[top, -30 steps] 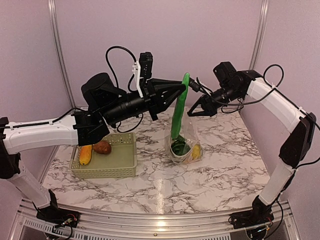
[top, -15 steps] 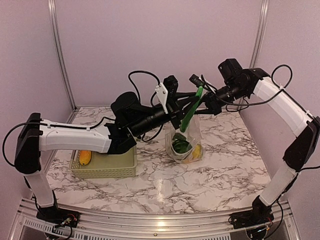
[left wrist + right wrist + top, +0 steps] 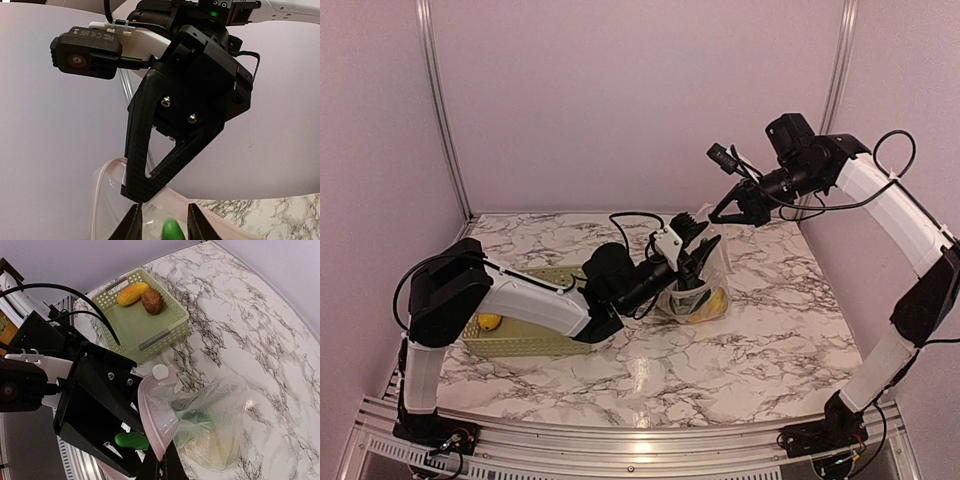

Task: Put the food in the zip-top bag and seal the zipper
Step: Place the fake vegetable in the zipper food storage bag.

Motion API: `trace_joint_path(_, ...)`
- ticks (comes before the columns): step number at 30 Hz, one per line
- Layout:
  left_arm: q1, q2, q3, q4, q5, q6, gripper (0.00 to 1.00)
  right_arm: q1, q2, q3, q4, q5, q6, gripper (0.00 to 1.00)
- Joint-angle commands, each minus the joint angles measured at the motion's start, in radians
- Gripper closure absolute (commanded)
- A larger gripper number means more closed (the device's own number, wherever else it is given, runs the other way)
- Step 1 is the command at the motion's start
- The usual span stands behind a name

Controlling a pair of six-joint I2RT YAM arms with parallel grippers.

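The clear zip-top bag (image 3: 712,272) stands right of the basket with a green piece (image 3: 686,296) and a yellow fruit (image 3: 714,301) inside. My right gripper (image 3: 728,212) is shut on the bag's pink zipper edge (image 3: 148,410) and holds the mouth up; its fingers meet at the bottom of the right wrist view (image 3: 164,461). My left gripper (image 3: 698,248) is at the bag's mouth, opening to let go of the dark green cucumber (image 3: 131,441), whose tip shows between its fingers (image 3: 171,231). The bag rim (image 3: 106,171) curves just ahead of them.
The pale green basket (image 3: 169,335) stands left of the bag, holding a yellow-orange fruit (image 3: 132,293) and a brown potato (image 3: 151,300). A white zipper slider (image 3: 160,372) sits at the end of the bag's mouth. My right gripper's black body (image 3: 195,100) hangs just above the left fingers.
My left arm has dropped low and reached right, carrying the cucumber from high above the bag down to its mouth. My right gripper has kept hold of the bag's edge and risen slightly.
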Motion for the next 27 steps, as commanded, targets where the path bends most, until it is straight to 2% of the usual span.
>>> trace_joint_path(1,0.001,-0.015,-0.019,0.113,-0.115,0.025,0.61,-0.014,-0.009,0.052,-0.009,-0.038,-0.005,1.00)
trace_joint_path(6,-0.017,-0.093,-0.020,0.024,-0.111,0.068,0.36,-0.021,0.000,0.051,-0.008,-0.041,-0.004,1.00)
trace_joint_path(11,-0.064,-0.218,-0.018,-0.071,-0.108,0.066,0.30,-0.024,0.004,0.046,0.001,-0.034,-0.001,1.00)
trace_joint_path(14,-0.098,-0.303,-0.015,-0.178,-0.182,0.012,0.29,-0.024,0.008,0.038,0.015,-0.025,0.005,1.00)
trace_joint_path(20,-0.111,-0.408,0.031,-0.565,-0.467,-0.326,0.31,-0.024,0.044,0.060,0.026,-0.024,0.013,1.00)
trace_joint_path(27,-0.110,-0.450,-0.007,-0.862,-0.612,-0.666,0.38,-0.023,0.085,0.091,0.033,-0.029,0.022,1.00)
